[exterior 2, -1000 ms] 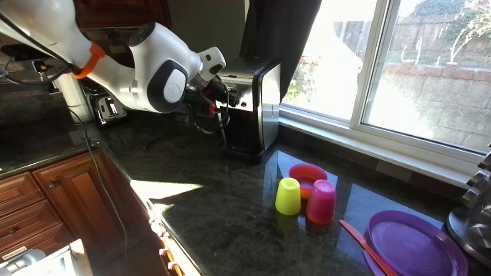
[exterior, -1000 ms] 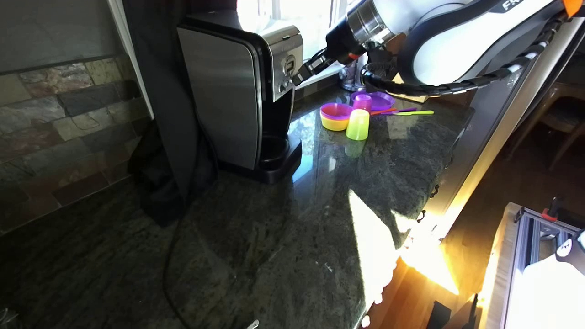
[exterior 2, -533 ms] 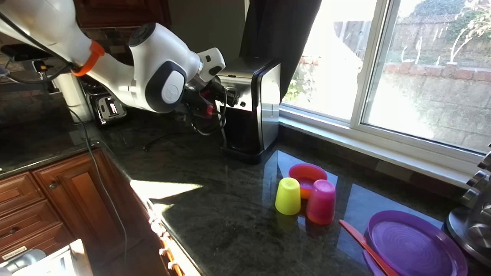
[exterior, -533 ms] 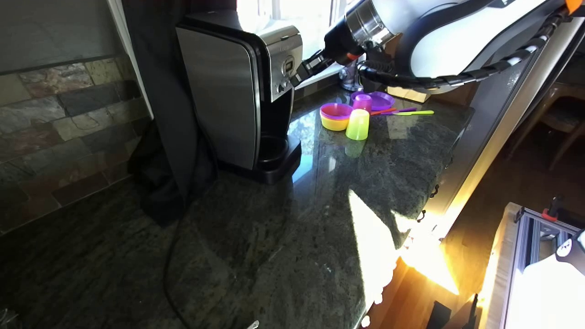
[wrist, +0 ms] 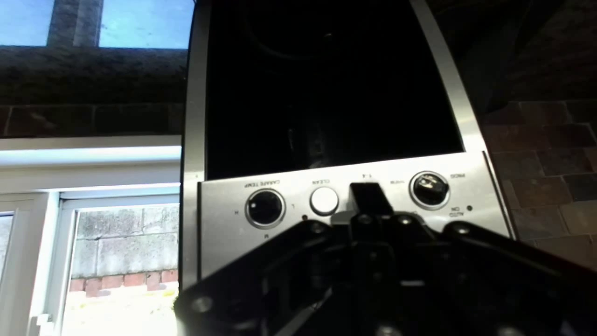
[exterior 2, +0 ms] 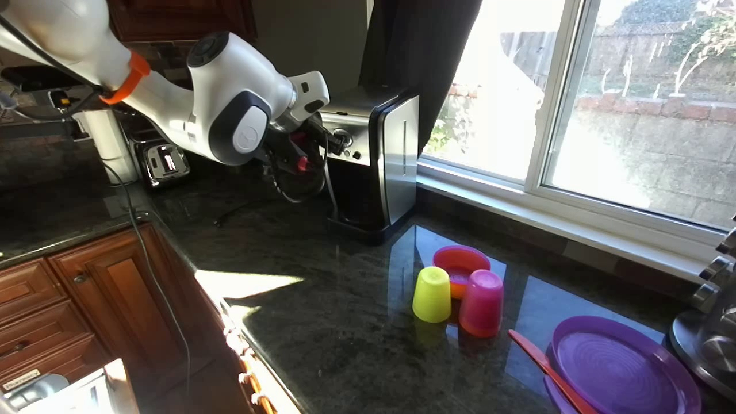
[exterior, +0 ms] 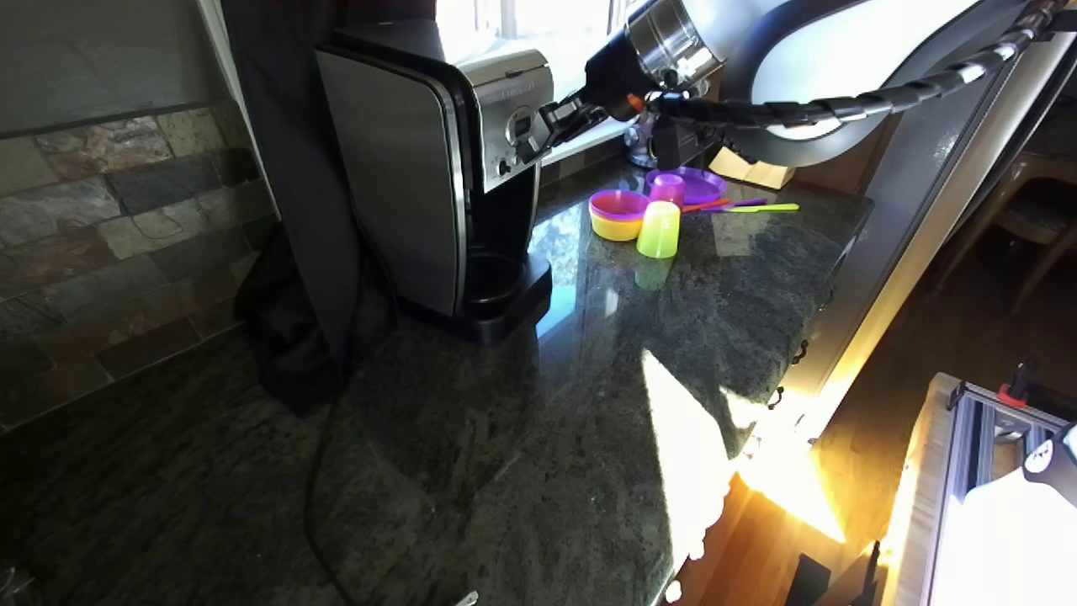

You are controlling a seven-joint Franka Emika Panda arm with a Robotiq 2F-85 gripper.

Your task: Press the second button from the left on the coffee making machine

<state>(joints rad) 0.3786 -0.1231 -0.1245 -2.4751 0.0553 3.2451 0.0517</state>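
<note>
Coffee making machine (exterior: 412, 185) upright on the worktop (exterior: 471, 438) | end effector (wrist: 371, 198) clenched, empty, by the control panel (wrist: 233, 238), contact unclear | machine looks heavy, stiff: I'd poke squarely, no grasp, lest it slide

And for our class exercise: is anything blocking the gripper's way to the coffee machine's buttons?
Nothing visible is. In the wrist view the fingers overlap the control panel beside the round CLEAN button; whether they touch it cannot be told. The lime cup and pink cup stand lower, on the counter.
</note>
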